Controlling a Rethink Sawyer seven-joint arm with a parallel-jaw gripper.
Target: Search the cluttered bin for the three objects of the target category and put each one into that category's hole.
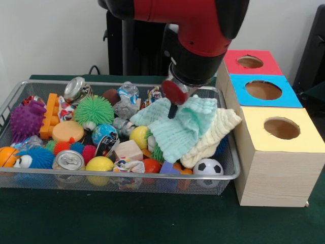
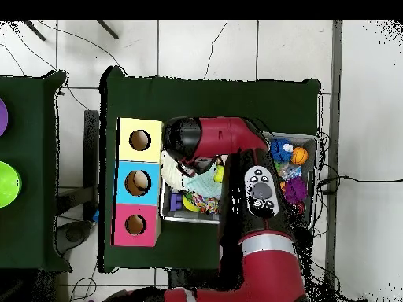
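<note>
The wire mesh bin lies on the green table, full of toys, balls and cans. My gripper comes down from above at the bin's right half and its tip is pressed into a mint green knitted cloth. That cloth lies on a cream cloth. The gripper is open and does not hold the cloth. No yellow duck shows; it is hidden or out of view. In the overhead view the arm covers most of the bin and the gripper itself.
A light-wood box stands right of the bin with red, blue and yellow holes. In the bin are a yellow ball, a soccer ball, a drink can, a green spiky ball and a purple spiky toy.
</note>
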